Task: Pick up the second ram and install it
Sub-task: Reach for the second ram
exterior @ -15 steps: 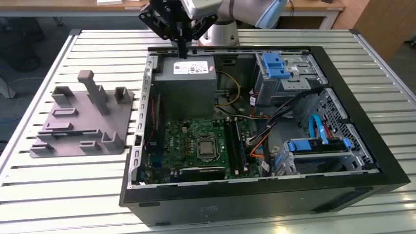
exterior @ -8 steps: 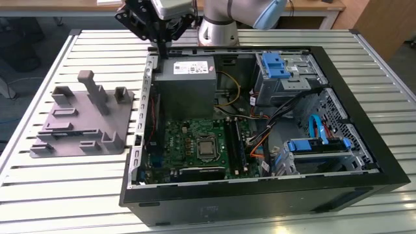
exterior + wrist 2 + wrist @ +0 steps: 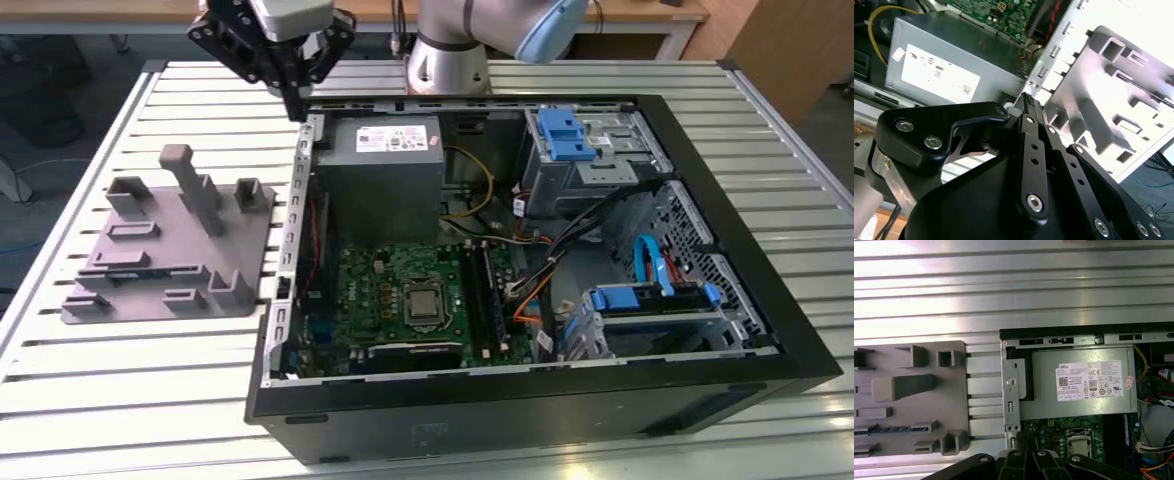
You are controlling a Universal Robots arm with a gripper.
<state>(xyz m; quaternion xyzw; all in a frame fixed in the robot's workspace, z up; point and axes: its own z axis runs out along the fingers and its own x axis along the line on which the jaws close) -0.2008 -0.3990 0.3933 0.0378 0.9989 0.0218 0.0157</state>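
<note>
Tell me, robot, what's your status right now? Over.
Gripper shut, empty, above case corner. Ram apparently the dark strip in a fixture slot, untouched. Nothing seen in the way.

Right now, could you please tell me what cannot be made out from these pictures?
- Which memory slots are filled: too small in the exterior view.
- The grey fixture's left end in the first wrist view: cut off by the edge.

Black hand near open computer case corner, grey fixture beside case, slatted table
</note>
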